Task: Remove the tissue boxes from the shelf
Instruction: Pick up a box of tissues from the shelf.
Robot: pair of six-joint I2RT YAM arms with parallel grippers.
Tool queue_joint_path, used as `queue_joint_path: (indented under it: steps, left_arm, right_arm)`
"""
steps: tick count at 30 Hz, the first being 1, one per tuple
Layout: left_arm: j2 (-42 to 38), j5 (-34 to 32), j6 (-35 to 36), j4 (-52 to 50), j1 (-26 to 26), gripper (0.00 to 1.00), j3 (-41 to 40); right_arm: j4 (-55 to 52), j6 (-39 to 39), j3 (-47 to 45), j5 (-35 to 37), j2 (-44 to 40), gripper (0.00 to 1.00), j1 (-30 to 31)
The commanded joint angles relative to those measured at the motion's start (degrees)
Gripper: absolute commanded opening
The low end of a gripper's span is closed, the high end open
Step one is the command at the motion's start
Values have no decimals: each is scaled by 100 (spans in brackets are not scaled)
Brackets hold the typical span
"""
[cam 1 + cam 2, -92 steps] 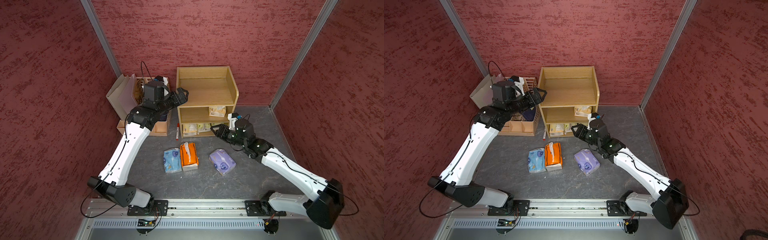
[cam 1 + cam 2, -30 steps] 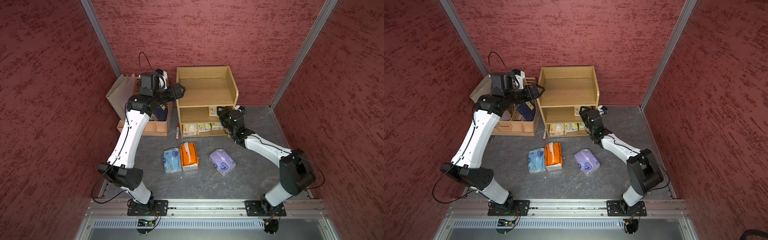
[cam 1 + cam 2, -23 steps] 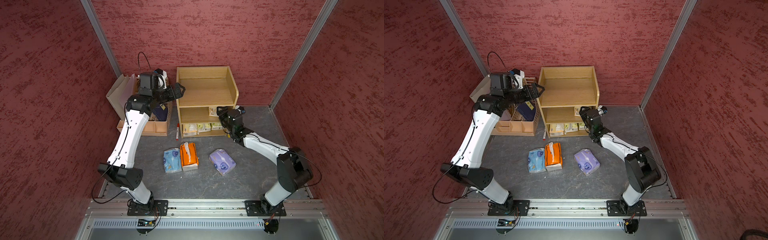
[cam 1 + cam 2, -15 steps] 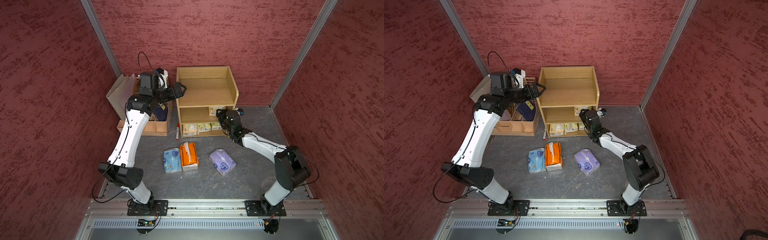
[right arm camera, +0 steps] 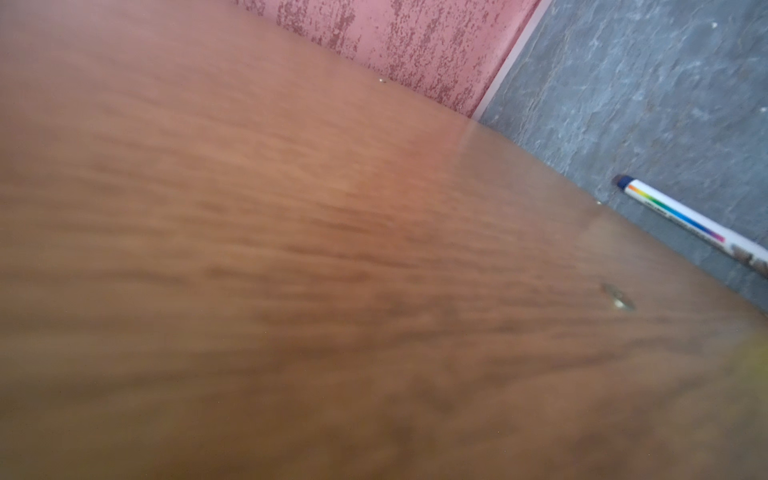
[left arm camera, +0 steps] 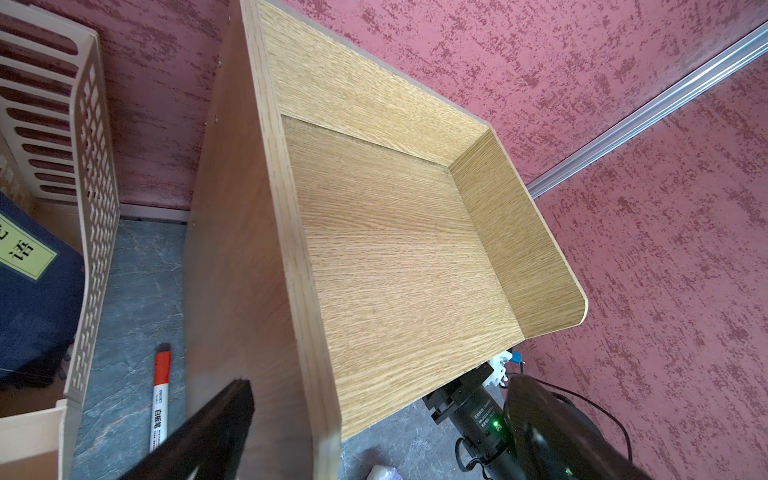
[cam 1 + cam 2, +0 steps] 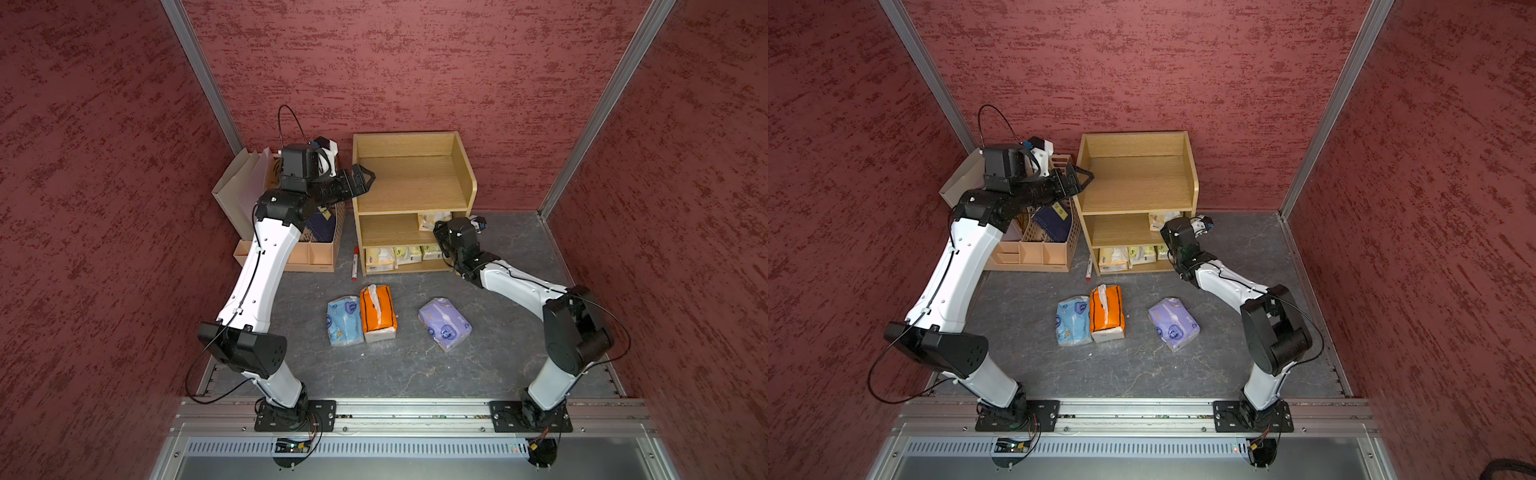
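**Grey floor point(image 7: 415, 374) inside red walls point(image 7: 415, 62): three packs out, four packs in**

You see three of the tissue boxes lying on the floor, well apart from both grippers, toward the arm bases. A light blue pack point(image 7: 344, 320) touches an orange pack point(image 7: 377, 306). A lilac pack point(image 7: 444, 323) lies apart from them, nearer the right arm.

Four more sit in the shelf point(image 7: 411, 187). A pale pack point(image 7: 430, 219) at the end of the middle tier is just beside the right gripper point(image 7: 440, 245). In the bottom tier, the end yellow-green pack point(image 7: 431, 250) is closest to that gripper. The middle yellow-green pack point(image 7: 407, 254) and the pale yellow-orange pack point(image 7: 379, 258) lie farther from it.

In both top views the right gripper's own wrist hides its jaws. Its wrist view shows mostly blurred wood, so you cannot tell their spread or whether they hold anything.

The left gripper point(image 7: 361, 180) hangs at the top tier's side panel. Its fingers point(image 6: 216, 428) are spread wide, with the panel edge between them, and they hold nothing.

Behind that gripper stands a beige file organizer point(image 7: 291, 257) holding a navy booklet point(image 7: 322, 224). A red marker point(image 7: 355, 264) lies between the organizer and the shelf. A rainbow-striped pen point(image 5: 685, 220) lies on the floor beside the shelf.
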Motion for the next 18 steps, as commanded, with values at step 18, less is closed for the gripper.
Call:
queue_joint_path:
  steps: [18]
  left_arm:
    - [-257, -90, -259, 301, -79, 100, -437]
  right_arm:
    - [-1130, -279, -466, -915, -1089, 0, -32]
